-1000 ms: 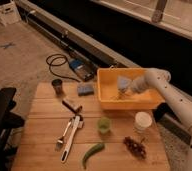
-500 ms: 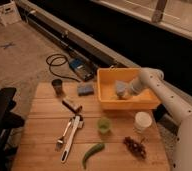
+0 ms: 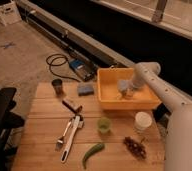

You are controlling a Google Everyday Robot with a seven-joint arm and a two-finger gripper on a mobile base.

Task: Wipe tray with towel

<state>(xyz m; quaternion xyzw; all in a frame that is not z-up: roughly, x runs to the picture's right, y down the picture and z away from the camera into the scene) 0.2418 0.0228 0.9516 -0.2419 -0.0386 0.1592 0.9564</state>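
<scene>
yellow tray (image 3: 124,104) holds the end effector (image 3: 127,92), slid slightly right with the towel (image 3: 121,85) since a moment ago, grip i cannot tell, so wiping seems underway.

Dim warm light, dark surroundings, hand (image 3: 125,91) shadowed inside tray (image 3: 118,103)

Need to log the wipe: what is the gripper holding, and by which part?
A grey towel is bunched at the gripper, low inside the yellow tray; whether it is gripped or only pressed, and by which part, cannot be told.
</scene>
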